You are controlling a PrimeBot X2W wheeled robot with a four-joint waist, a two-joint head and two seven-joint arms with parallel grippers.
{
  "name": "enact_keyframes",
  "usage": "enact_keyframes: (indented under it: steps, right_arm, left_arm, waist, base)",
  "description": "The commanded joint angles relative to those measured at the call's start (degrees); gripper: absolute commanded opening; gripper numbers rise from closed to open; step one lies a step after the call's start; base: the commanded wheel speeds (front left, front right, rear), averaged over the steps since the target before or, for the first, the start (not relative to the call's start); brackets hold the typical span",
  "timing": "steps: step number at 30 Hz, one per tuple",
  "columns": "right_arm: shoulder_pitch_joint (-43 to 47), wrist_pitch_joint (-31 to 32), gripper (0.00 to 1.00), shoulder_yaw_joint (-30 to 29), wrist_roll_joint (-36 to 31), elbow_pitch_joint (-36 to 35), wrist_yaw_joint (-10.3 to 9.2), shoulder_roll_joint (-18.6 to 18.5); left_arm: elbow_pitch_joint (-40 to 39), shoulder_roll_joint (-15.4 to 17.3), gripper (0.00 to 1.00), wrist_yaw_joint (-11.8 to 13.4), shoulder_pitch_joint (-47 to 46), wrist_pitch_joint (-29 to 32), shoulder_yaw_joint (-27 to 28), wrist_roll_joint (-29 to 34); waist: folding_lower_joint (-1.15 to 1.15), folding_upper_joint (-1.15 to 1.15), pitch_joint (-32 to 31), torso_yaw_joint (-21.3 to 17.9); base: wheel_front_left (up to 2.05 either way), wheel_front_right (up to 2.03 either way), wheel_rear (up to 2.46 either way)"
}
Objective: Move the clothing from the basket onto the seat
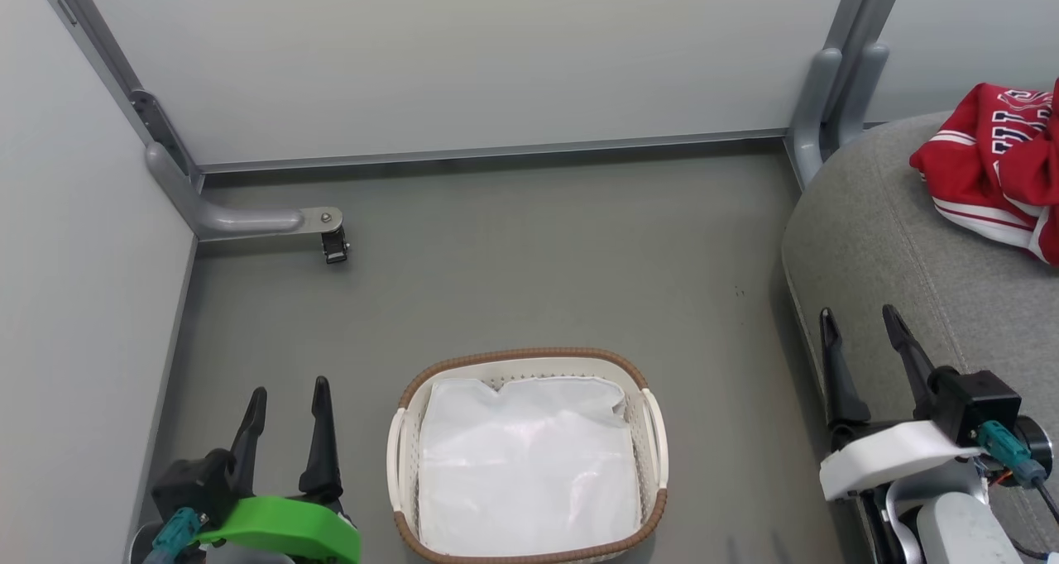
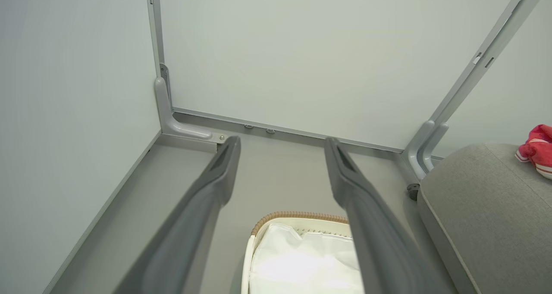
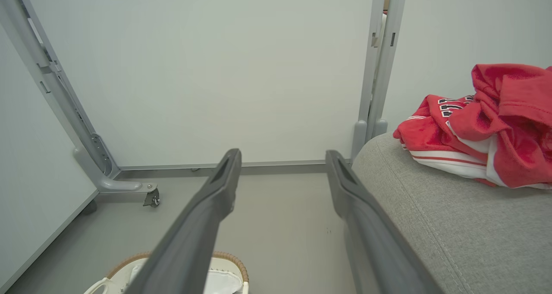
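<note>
Already on the seat: clothing is heaped, well apart from the basket
Judged soft, light, limp; best pinched at a bunched fold. Left gripper and right gripper are held open, empty

Head view: high, faces forward and steeply down onto floor. Basket bottom centre, seat at right edge, left gripper lower left, right gripper lower right. Left wrist view: low, looks along own fingers toward back wall and left corner; basket near, at bottom. Right wrist view: low, just beside seat, faces same wall; clothing near, at right. All three share basket, seat, clothing, back wall.
</note>
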Motion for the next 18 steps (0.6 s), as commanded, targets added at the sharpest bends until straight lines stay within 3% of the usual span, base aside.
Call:
enact_keyframes:
  steps: [1, 18]
  right_arm:
    - [1.6, -0.3, 1.00, 0.3, 0.4, -0.9, -0.08, -0.2]
    - [8.2, -0.3, 1.00, 1.6, 1.5, -1.7, -0.08, -0.2]
  left_arm:
    - [-0.1, -0.4, 1.00, -0.5, 1.2, 0.0, 0.9, 0.8]
    - [0.6, -3.6, 1.00, -2.9, 4.3, 0.0, 4.8, 5.6]
  waist:
    - [0.01, 0.00, -0.4, 0.2]
    - [0.01, 0.00, -2.8, 0.7]
  base:
    - [0.00, 0.00, 0.00]
    - [0.00, 0.00, 0.00]
